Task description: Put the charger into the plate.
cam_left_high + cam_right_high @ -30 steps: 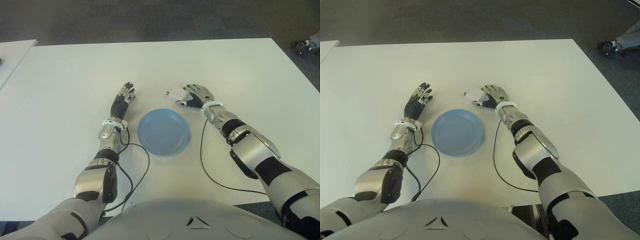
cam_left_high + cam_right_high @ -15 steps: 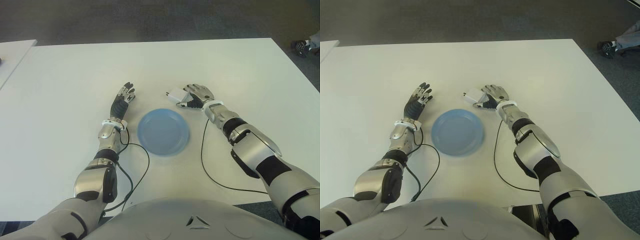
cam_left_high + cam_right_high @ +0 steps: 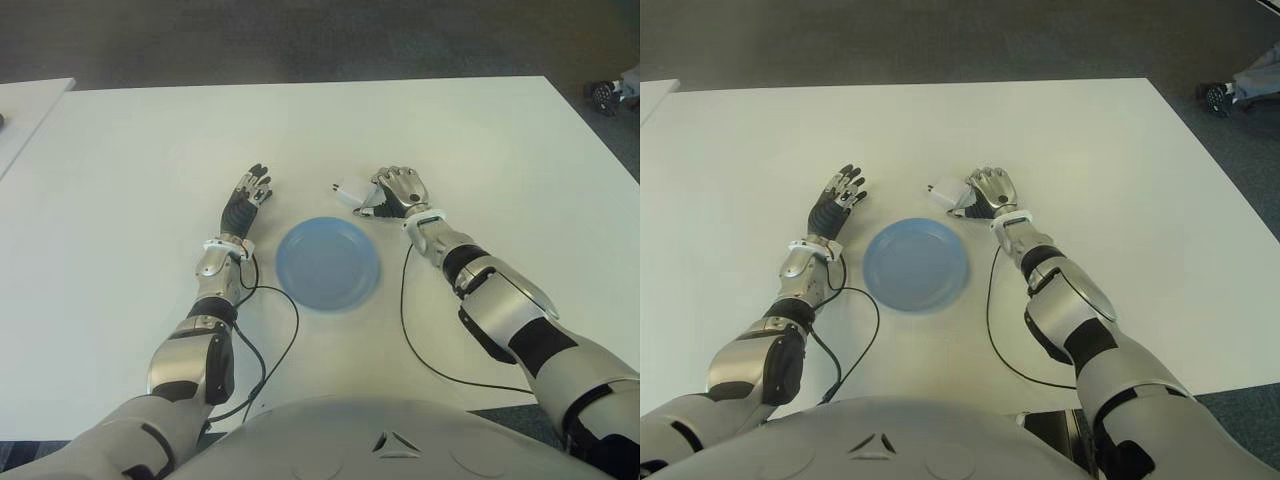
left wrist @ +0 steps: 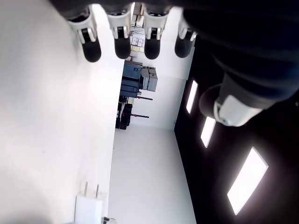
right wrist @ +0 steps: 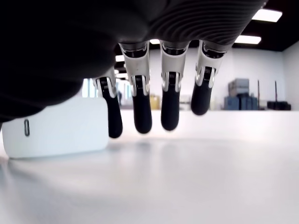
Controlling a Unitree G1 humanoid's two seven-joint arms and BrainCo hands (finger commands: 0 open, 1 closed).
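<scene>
The white charger (image 3: 350, 190) lies on the white table (image 3: 130, 150) just beyond the blue plate (image 3: 328, 265), which holds nothing. My right hand (image 3: 390, 192) is right beside the charger on its right, fingers bent downward. In the right wrist view the fingertips (image 5: 170, 116) hang just above the table and the charger (image 5: 56, 128) sits next to the index finger, not enclosed. My left hand (image 3: 248, 195) shows left of the plate with its fingers spread; its wrist view catches the charger (image 4: 91, 207) far off, prongs visible.
Black cables (image 3: 405, 330) run from both wrists over the table toward my body, one on each side of the plate. A second white table (image 3: 25, 110) stands at the far left. A person's shoe (image 3: 605, 92) shows at the far right, on the dark floor.
My right hand has turned and bent its fingers down more beside the charger. The charger, the plate and my left hand have stayed where they were.
</scene>
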